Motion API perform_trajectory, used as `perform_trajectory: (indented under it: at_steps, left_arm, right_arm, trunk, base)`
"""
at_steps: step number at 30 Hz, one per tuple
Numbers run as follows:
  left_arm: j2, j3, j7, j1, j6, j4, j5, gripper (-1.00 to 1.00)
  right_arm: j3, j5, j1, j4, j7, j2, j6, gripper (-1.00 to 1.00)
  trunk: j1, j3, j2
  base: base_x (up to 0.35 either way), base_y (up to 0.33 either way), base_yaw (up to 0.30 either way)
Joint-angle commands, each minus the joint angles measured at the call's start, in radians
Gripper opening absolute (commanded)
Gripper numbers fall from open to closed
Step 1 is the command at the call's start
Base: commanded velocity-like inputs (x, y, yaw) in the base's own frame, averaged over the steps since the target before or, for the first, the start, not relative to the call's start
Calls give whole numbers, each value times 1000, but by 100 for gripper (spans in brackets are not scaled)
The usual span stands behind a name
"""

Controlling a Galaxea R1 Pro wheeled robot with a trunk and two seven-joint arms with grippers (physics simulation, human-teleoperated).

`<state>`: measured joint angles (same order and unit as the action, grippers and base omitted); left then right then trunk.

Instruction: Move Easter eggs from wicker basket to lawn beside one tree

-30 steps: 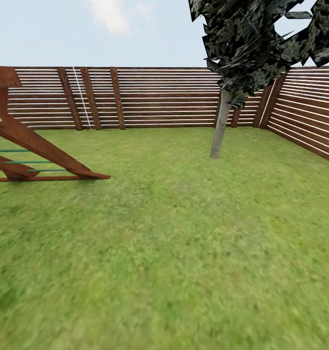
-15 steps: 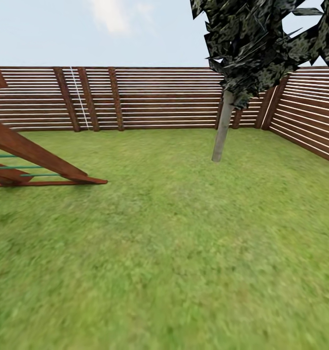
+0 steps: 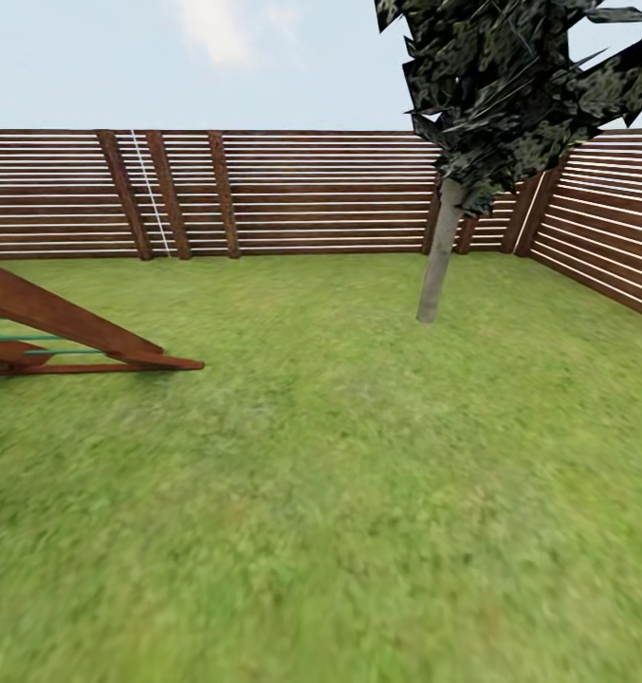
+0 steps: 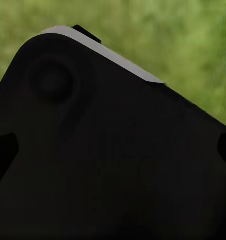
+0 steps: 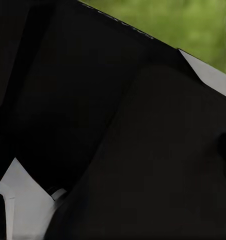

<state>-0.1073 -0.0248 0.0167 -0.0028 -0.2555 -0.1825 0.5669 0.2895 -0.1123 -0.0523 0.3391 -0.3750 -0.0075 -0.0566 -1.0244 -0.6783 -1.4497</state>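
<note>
The lawn (image 3: 339,455) spreads out ahead of me as short green grass. A tree (image 3: 441,256) with a pale, smooth trunk and dark speckled foliage stands right of centre on the lawn, in front of the fence. The Easter eggs and the wicker basket are out of view. In the left wrist view a black, rounded robot part (image 4: 102,150) blocks the picture, with blurred grass (image 4: 183,40) behind it. The right wrist view is likewise blocked by dark robot parts (image 5: 118,125), with a strip of grass (image 5: 193,25) past them.
A brown slatted wooden fence (image 3: 311,190) closes off the back and the right side. The slanted brown beams of a wooden play tower (image 3: 64,323), with green rungs, reach onto the grass at the left. Open grass lies between me and the tree.
The whole head view has shifted, so the camera has moved. The tree now sits slightly further right and lower, and the play tower has slid left and down.
</note>
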Motion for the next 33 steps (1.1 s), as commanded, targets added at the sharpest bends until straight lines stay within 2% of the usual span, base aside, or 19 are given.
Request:
perform_trajectory:
  at_steps: [1,33]
  left_arm:
    - [0,-3,2,0,-3,0,4,100]
    - [0,-3,2,0,-3,0,4,100]
  right_arm:
    - [-3,-10,0,3,-4,0,-5,100]
    - [-3,-10,0,3,-4,0,-5,100]
  trunk:
    - [-1,-1,0]
    - [-1,-1,0]
  base:
    - [343,0,0]
    - [343,0,0]
